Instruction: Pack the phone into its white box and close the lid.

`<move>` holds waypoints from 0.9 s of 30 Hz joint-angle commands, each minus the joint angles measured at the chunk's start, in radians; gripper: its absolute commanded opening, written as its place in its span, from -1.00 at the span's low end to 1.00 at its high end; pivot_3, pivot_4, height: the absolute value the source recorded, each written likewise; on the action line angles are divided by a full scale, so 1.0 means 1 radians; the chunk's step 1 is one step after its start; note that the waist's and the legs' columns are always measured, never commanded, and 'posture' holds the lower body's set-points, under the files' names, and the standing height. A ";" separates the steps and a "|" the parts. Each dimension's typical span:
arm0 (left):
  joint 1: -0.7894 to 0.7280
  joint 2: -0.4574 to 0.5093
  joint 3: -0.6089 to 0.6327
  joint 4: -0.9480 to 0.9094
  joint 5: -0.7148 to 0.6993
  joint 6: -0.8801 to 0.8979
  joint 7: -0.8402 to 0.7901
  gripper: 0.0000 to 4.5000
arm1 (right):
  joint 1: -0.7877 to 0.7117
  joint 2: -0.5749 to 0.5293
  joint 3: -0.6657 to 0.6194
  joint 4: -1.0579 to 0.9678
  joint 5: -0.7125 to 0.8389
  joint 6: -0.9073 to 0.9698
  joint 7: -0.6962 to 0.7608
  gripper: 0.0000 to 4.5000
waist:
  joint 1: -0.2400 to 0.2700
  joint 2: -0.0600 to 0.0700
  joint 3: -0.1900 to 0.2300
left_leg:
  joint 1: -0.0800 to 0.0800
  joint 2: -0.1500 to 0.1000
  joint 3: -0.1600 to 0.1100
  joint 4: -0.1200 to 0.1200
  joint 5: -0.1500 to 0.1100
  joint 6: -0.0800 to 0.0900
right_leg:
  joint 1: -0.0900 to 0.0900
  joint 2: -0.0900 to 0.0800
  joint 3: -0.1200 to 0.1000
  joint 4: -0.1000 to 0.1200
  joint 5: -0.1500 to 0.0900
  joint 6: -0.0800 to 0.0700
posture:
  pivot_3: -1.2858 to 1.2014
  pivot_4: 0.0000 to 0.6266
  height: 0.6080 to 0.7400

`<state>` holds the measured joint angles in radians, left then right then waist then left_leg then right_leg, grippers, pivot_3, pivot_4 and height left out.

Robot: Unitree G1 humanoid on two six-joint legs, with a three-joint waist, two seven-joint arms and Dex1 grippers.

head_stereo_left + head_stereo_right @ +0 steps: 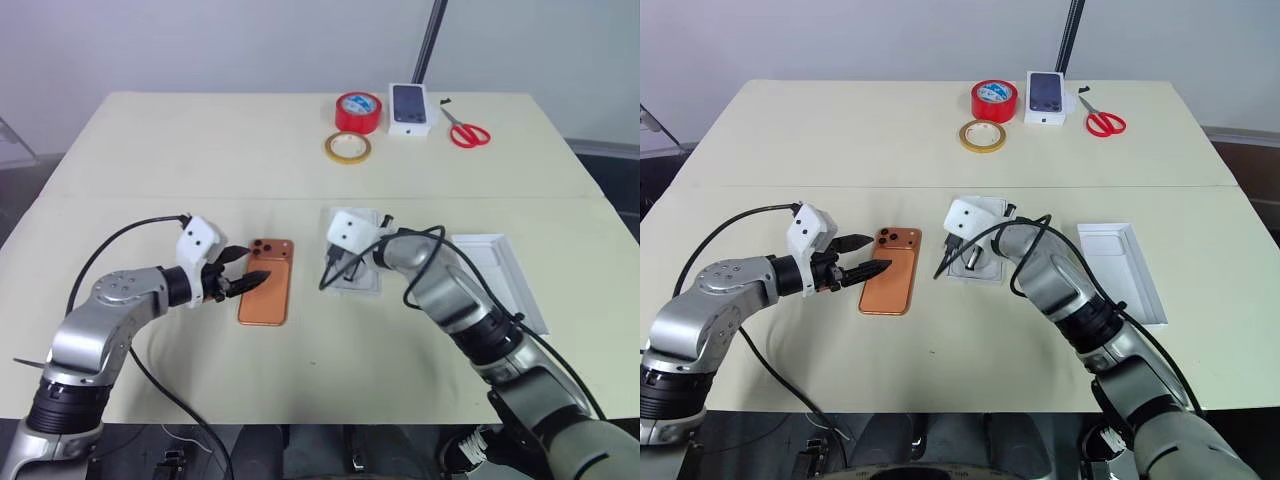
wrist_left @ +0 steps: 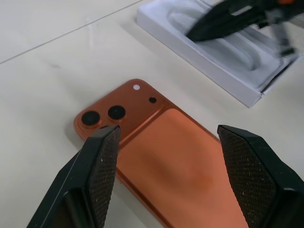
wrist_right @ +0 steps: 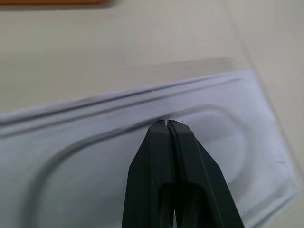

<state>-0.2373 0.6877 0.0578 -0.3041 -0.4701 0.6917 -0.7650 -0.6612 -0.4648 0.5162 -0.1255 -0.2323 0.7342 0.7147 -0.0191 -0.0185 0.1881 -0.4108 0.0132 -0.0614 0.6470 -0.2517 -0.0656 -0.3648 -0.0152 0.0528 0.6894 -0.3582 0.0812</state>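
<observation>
Left eye view showed the phone [image 1: 267, 281] lying back-up on the table [image 1: 200, 150], a little toward the near edge and left of centre, its camera lenses at the far corner. It was not yet packed. Just to its right lay a white tray with a rounded recess [image 1: 356, 262]; whether this was the white box itself or an insert sitting in it I could not tell. Further right, near the table's right edge, a second shallow white shell [image 1: 498, 275] lay open side up, which I took for the lid, well apart from the phone. So, as I judged it, nothing of the task was finished: the phone had to go in and the lid had to go on.

The left gripper [image 1: 244, 269] hung at the phone's left edge with its two black fingers [image 2: 102, 164] spread wide, one either side of the lens end, holding nothing; contact with the phone could not be made out. The left forearm lay low and reached in from the near left corner.

The right gripper [image 3: 167, 125] was closed tight on nothing, its tip pressed to or just above the rim of the recess in the tray. The right arm stretched from the near right corner, wrist bent leftward and downward

At the far edge stood red tape [image 1: 358, 110], a yellow tape ring [image 1: 347, 147], a small printed box [image 1: 409, 108] and scissors [image 1: 466, 130]
</observation>
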 commanded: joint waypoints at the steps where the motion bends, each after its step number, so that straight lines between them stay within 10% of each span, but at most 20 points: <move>1: 0.000 0.006 0.030 -0.039 -0.016 -0.001 0.004 0.52 | 0.032 -0.050 0.019 -0.139 0.028 0.031 0.096 -0.97 | 0.000 0.000 0.000 | 0.000 0.000 0.000 0.000 0.000 0.000 | 0.000 0.000 0.000 0.000 0.000 0.000 | 0.03 -0.52 1.00; 20: -0.033 -0.023 0.113 0.005 -0.071 0.087 0.072 0.52 | -0.019 -0.058 -0.064 -0.207 0.067 0.021 0.133 -0.97 | -0.002 0.000 0.000 | 0.000 0.001 0.000 0.000 0.000 0.000 | 0.000 0.001 0.000 0.000 0.000 0.000 | 0.03 -0.52 1.00; 23: -0.065 -0.052 0.221 0.046 -0.122 0.209 0.180 0.93 | -0.046 0.004 -0.088 -0.186 0.081 0.034 0.092 -1.00 | -0.002 0.000 0.000 | 0.000 0.001 0.000 0.000 0.000 0.000 | -0.001 0.001 0.000 0.001 0.000 0.000 | 0.03 -0.52 1.00; 27: -0.055 -0.047 0.280 0.028 -0.149 0.361 0.274 0.98 | -0.058 0.071 -0.053 -0.156 0.073 0.037 0.062 -1.00 | -0.002 0.000 0.000 | 0.000 0.001 0.000 0.000 0.000 0.000 | -0.001 0.001 0.000 0.001 0.000 0.000 | 0.03 -0.52 1.00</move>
<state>-0.2926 0.6297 0.3066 -0.2505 -0.6018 0.9943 -0.5247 -0.7013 -0.4110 0.4559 -0.2741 -0.1654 0.7786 0.7898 -0.0213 -0.0188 0.1880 -0.4108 0.0143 -0.0618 0.6473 -0.2517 -0.0656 -0.3658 -0.0144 0.0526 0.6903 -0.3582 0.0812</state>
